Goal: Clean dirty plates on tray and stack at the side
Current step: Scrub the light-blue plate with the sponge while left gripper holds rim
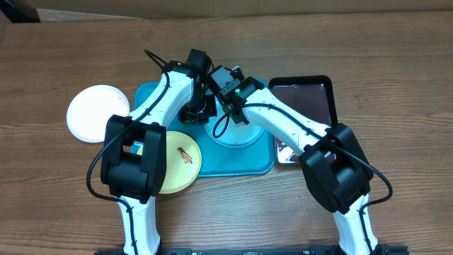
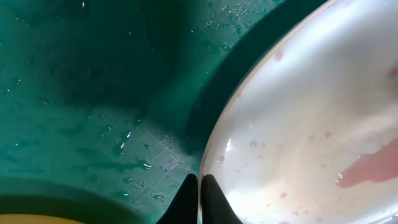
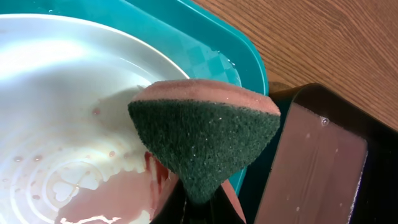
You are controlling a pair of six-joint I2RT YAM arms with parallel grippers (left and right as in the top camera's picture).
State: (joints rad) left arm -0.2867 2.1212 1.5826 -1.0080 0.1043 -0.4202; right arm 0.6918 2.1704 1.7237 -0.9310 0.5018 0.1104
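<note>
sponge [image 3: 205, 134] over plate [image 3: 62, 81] in tray [image 3: 245, 59]

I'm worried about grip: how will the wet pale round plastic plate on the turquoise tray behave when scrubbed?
Probably slippery: pinkish liquid pools on the pale round plastic plate and droplets dot the turquoise plastic tray. It looks shallow and light, so it would likely slide if the left hand, shut on its rim, let go.

Brown wood-grain table [image 1: 396, 64], planks running left-right, matte finish. Even overhead lighting, soft shadows only. Pale strip [image 1: 92, 13] past the far edge, can't tell what it is. Same wood [image 3: 336, 37] on right wrist cam.
</note>
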